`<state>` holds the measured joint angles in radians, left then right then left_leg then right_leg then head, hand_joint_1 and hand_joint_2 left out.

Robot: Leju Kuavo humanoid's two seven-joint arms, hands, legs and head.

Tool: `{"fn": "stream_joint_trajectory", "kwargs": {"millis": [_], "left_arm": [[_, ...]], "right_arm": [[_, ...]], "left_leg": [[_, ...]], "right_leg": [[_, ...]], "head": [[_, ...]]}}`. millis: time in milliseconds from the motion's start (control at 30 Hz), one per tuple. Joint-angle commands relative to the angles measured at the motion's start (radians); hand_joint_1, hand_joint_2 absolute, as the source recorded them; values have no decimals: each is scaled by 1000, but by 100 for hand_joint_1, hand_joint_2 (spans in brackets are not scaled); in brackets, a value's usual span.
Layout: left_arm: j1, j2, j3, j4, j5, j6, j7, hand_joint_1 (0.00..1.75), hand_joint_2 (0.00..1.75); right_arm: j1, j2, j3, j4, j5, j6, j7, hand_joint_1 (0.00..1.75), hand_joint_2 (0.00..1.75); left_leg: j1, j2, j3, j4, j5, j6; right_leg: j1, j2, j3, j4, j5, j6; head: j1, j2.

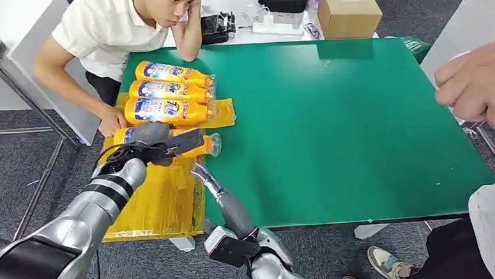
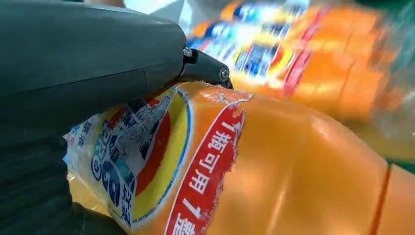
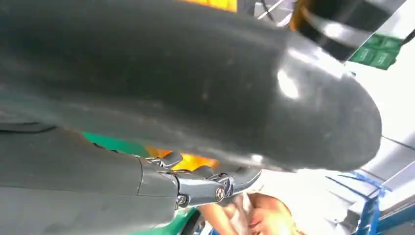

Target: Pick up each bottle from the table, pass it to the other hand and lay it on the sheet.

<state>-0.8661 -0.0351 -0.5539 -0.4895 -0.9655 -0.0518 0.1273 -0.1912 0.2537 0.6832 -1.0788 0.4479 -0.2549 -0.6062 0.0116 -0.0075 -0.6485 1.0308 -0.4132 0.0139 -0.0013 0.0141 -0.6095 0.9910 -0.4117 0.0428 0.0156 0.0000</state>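
Observation:
Three orange bottles (image 1: 166,92) with blue and yellow labels lie side by side on the far end of the yellow sheet (image 1: 162,205). My left hand (image 1: 152,144) grips a fourth orange bottle (image 1: 197,144) just above the sheet, nearer to me than the row, its clear cap pointing right. The left wrist view shows that bottle (image 2: 274,166) close up under my thumb, with the laid bottles (image 2: 303,54) blurred behind. My right hand (image 1: 210,180) hovers at the sheet's right edge below the held bottle, fingers stretched out and holding nothing.
The green mat (image 1: 340,128) covers the table to the right of the sheet. A seated person leans on the far left corner, one hand (image 1: 110,126) by the sheet. Another person's hand (image 1: 478,82) hangs over the right edge. A cardboard box (image 1: 348,11) stands behind.

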Motion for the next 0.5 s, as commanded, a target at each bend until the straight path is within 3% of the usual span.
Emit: {"fn": "stream_joint_trajectory", "kwargs": {"millis": [33, 267, 300, 333, 500], "left_arm": [[-98, -52, 40, 207, 50, -90, 24, 175, 175], [-80, -47, 71, 203, 81, -100, -4, 171, 175], [-79, -48, 77, 200, 87, -100, -9, 54, 175], [-76, -49, 88, 197, 100, -109, -24, 0, 175], [-60, -43, 104, 186, 127, -114, -67, 0, 175]], "right_arm": [[-41, -18, 49, 29, -25, 8, -14, 0, 0], [-45, -17, 54, 39, -35, 0, -24, 0, 0], [-47, -18, 57, 40, -37, -5, -28, 0, 0], [-48, -18, 59, 41, -40, -6, -30, 0, 0], [-54, -20, 72, 52, -42, -25, -44, 0, 0]], "left_leg": [[0, 0, 2, 0, -1, 0], [0, 1, 2, 0, -1, 0], [0, 1, 4, 0, -1, 0], [0, 1, 3, 0, -1, 0], [0, 1, 3, 0, -1, 0]], "right_leg": [[0, -1, 2, 0, -1, 0], [0, 0, 2, 0, 0, 0], [0, -1, 4, 0, -1, 0], [0, 0, 3, 0, -1, 0], [0, 0, 3, 0, 0, 0]], "head": [[0, 0], [0, 0], [0, 0], [0, 0], [0, 0]]}}
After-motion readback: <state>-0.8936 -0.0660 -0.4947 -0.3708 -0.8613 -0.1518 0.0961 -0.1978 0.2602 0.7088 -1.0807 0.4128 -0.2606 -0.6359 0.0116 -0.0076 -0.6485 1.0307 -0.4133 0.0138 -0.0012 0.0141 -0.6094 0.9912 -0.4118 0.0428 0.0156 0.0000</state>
